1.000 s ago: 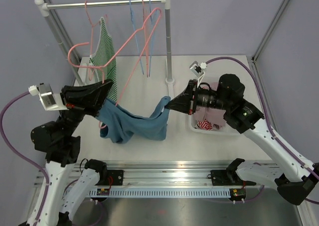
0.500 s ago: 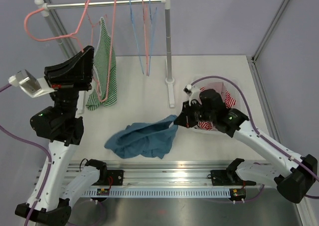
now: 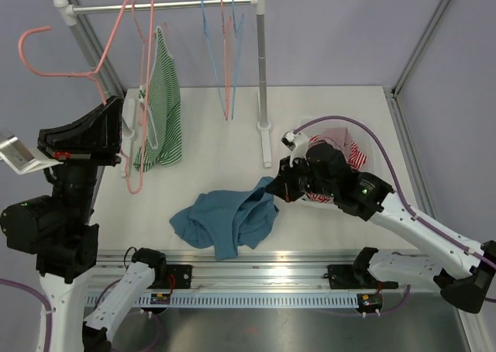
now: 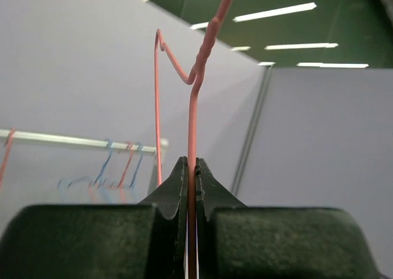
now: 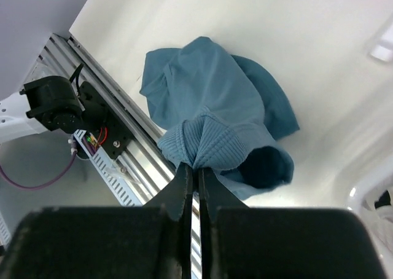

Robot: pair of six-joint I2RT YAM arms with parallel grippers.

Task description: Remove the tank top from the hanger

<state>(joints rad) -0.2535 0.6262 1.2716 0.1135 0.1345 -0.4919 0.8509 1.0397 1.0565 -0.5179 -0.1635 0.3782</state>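
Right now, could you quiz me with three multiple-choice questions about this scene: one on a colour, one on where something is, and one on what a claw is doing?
1. What colour is the hanger in the left gripper?
A. blue
B. pink
C. white

2. Where is the blue tank top?
A. lying on the table
B. draped on the hanger
C. lifted clear of everything

3. How is the right gripper?
A. wide open
B. shut on the blue tank top
C. shut on the hanger

Answers:
1 B, pink wire sits between the closed fingers.
2 A, it lies crumpled on the white surface.
3 B, its fingers pinch a fold of blue fabric.
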